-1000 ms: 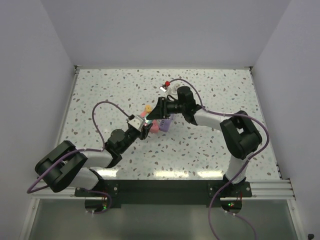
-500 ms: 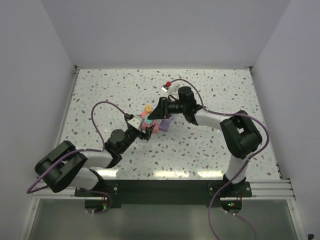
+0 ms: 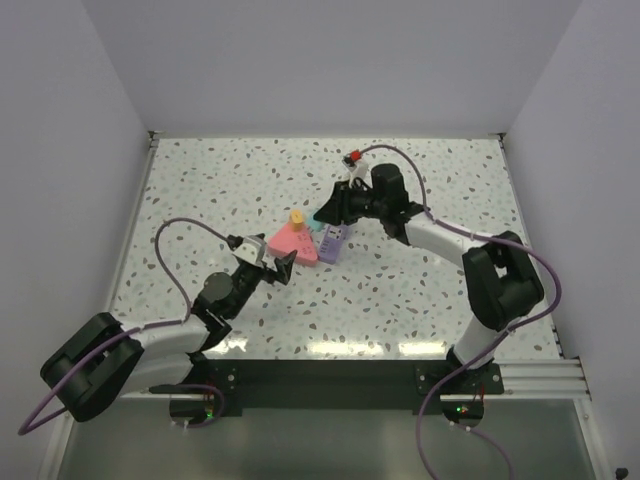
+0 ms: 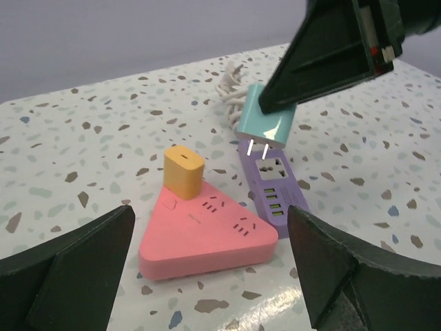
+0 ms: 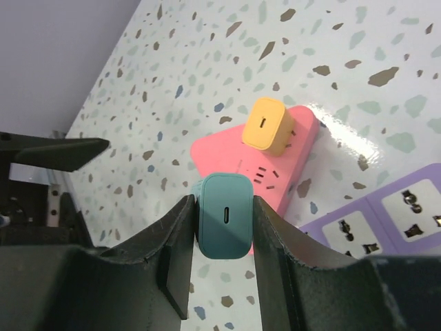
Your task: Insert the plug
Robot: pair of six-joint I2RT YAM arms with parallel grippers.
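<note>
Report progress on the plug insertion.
Done: yellow adapter seated in the pink strip. In hand: right gripper holds the teal plug, prongs still well above the strips; left gripper open, empty. Left: lower the prongs into a socket, then let go.

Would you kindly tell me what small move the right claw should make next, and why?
Probably ease the right claw over toward a purple socket: the teal plug it grips has its two prongs still well above the strips and not lined up, not yet inserted.
</note>
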